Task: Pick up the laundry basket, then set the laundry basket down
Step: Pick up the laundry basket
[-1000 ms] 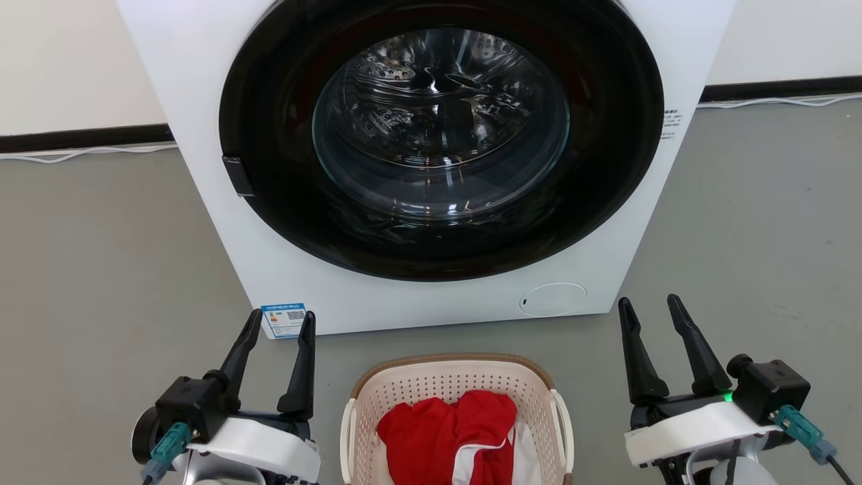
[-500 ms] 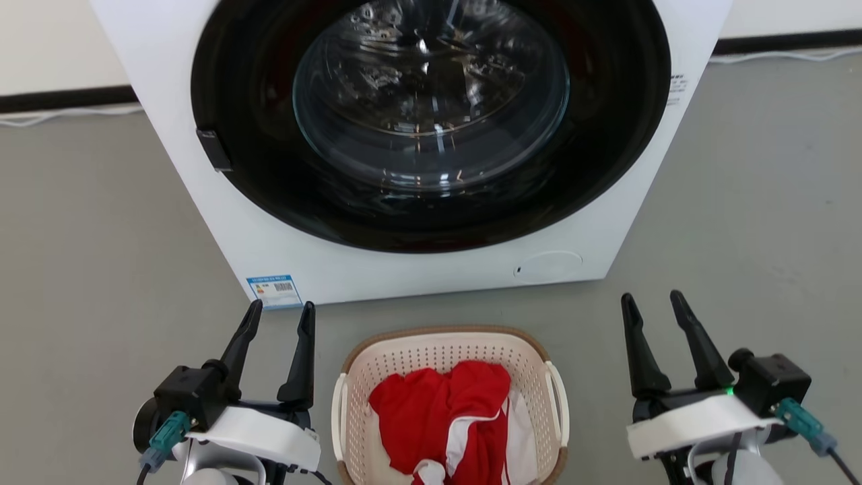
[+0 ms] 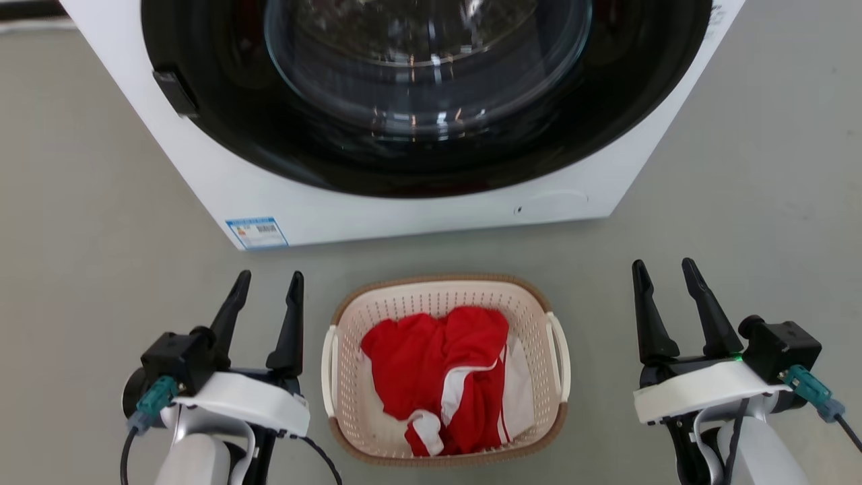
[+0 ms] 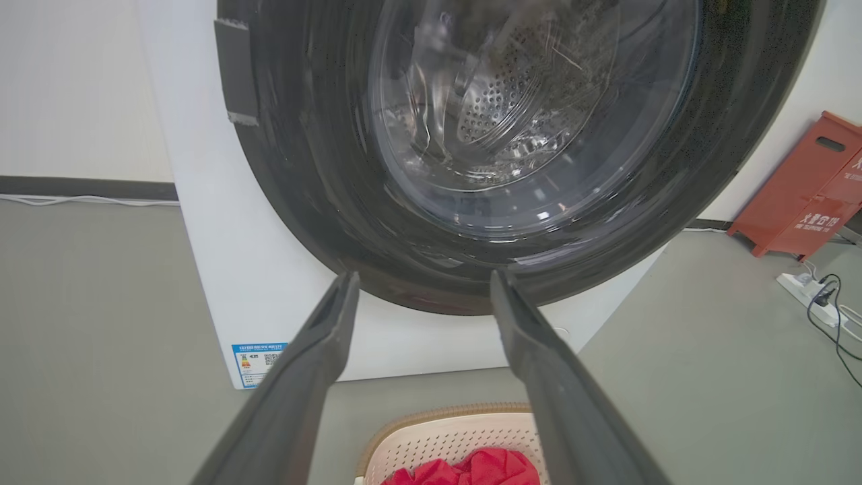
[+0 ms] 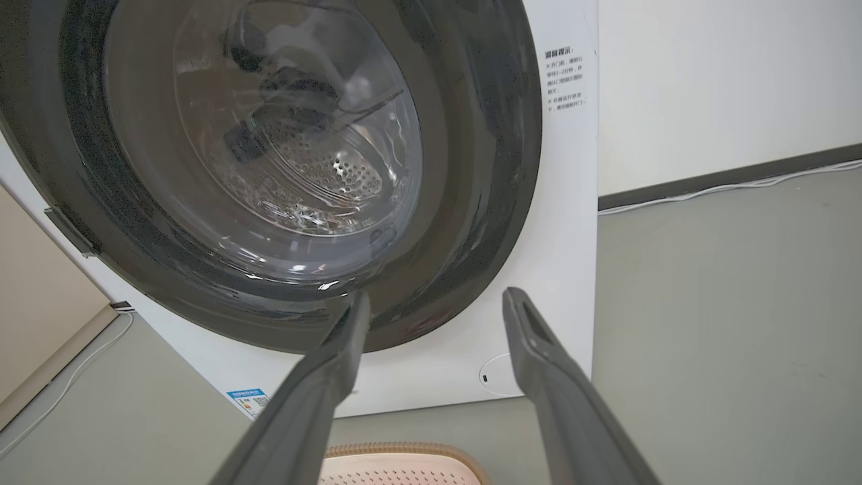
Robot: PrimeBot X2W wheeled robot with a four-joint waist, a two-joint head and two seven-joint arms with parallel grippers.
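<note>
The cream laundry basket (image 3: 350,350) with a brown rim and white side handles stands on the grey floor before the washer, holding red and white clothes (image 3: 438,370). My left gripper (image 3: 267,277) hovers open just left of the basket, apart from it. To the basket's right, my right gripper (image 3: 665,266) also stands open with nothing between its fingers. In the left wrist view the basket's far rim (image 4: 444,412) shows low between the open fingers (image 4: 423,277). The right wrist view catches the same rim (image 5: 404,450) at its bottom edge, below my open gripper (image 5: 436,295).
A white washer (image 3: 417,209) with a dark round glass door (image 3: 424,74) stands close behind the basket. A red fire box (image 4: 805,195) and a power strip with cables (image 4: 818,300) lie to the washer's right. Grey floor spreads on both sides.
The head camera has tilted downward, so the washer slides up the picture and the whole basket comes into view. Both grippers stay open beside the basket.
</note>
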